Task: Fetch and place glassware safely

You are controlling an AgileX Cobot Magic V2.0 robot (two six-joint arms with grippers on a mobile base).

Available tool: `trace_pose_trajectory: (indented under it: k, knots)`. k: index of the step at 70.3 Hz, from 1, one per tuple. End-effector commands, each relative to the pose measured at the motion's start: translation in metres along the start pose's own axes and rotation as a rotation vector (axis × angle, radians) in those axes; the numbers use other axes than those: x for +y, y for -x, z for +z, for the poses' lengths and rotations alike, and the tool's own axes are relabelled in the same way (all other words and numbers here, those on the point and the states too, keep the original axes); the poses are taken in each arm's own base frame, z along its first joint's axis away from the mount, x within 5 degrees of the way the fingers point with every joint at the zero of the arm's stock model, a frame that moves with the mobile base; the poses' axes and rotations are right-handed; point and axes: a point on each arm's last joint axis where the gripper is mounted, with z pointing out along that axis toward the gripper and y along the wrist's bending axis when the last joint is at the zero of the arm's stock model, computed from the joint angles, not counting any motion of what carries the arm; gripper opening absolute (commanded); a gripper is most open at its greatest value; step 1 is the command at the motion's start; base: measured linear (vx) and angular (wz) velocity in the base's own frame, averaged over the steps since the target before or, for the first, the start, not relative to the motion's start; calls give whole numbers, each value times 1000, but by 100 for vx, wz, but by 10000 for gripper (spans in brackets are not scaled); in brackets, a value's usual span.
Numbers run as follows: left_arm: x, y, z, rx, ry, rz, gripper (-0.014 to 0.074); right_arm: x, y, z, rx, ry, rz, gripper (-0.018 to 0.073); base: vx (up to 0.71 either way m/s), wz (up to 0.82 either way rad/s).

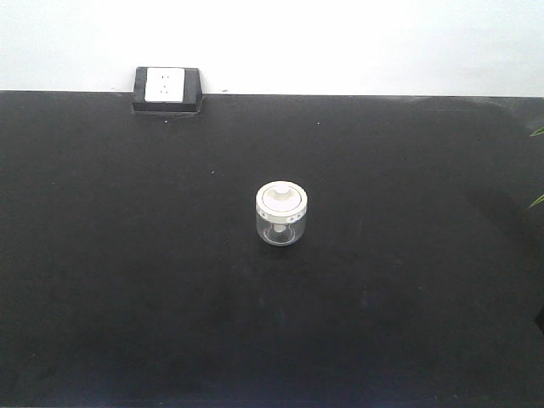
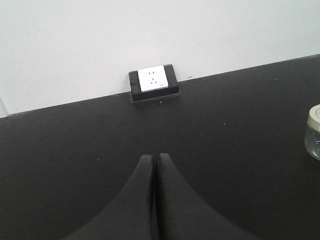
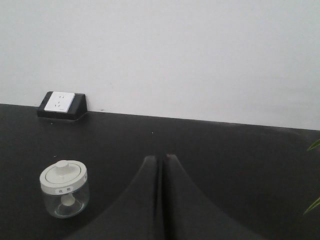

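Two arms wait over one broad black table, each with its jaws pressed together and holding nothing. The left gripper has a wall socket straight ahead and the glass jar far off to its right. The right gripper has that jar just to its left, so I'd judge the right arm nearer. The jar stands upright, lid on; inside only a stem under the knob shows.
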Motion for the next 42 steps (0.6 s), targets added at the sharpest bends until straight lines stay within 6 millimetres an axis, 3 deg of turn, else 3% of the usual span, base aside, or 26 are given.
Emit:
trace_pose_trajectory:
  k: [1, 20, 31, 42]
  knots:
    - [1, 17, -4, -112, 0, -31, -7, 0, 10, -1, -32, 8, -9, -3, 0, 0]
    - [3, 14, -34, -98, 19, -92, -7, 0, 10, -1, -32, 8, -9, -3, 0, 0]
    - [1, 1, -53, -13, 10, -110, -7, 0, 10, -1, -32, 8, -9, -3, 0, 0]
    - [-3, -23, -64, -60, 14, -115, -7, 0, 10, -1, -32, 8, -9, -3, 0, 0]
